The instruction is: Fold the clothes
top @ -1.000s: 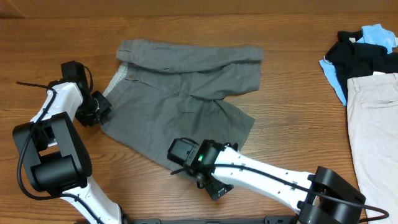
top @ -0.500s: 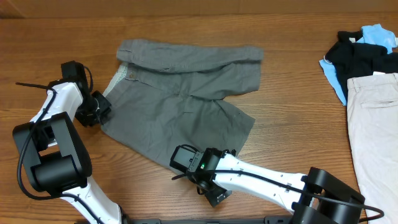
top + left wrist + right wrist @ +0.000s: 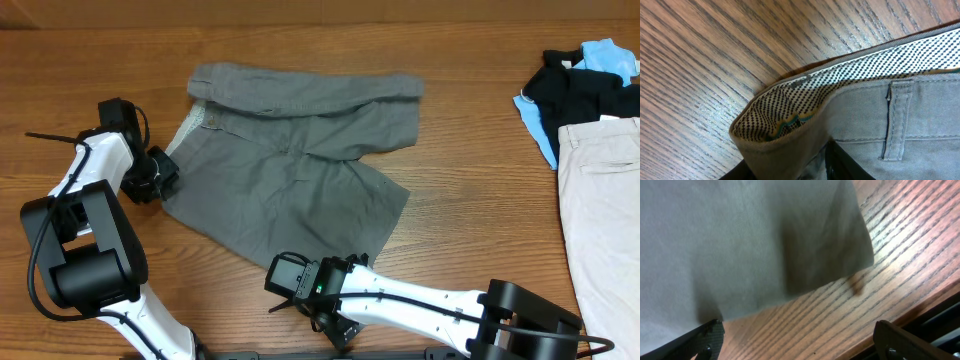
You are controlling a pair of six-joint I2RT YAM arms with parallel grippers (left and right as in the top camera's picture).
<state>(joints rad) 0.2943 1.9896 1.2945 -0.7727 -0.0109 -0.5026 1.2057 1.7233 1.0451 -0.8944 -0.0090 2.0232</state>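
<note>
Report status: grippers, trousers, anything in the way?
Left gripper part open at trousers' waistband corner. Right gripper open, beside near hem. Other clothes piled far right, apart.

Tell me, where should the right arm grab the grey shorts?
Probably the loose hem corner of the grey shorts, coming from the near edge of the table. It lies flat there, free of folds, just ahead of the open right end effector.

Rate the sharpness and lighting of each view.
Overhead: even light and sharp, with only soft shadows beside the grey trousers. Left wrist: crisp on the dotted waistband lining and the wood grain, with dark shadow under the fold at the bottom. Right wrist: the trousers' cloth is soft and blurred, and there is a bright reddish glare on the table at upper right.
</note>
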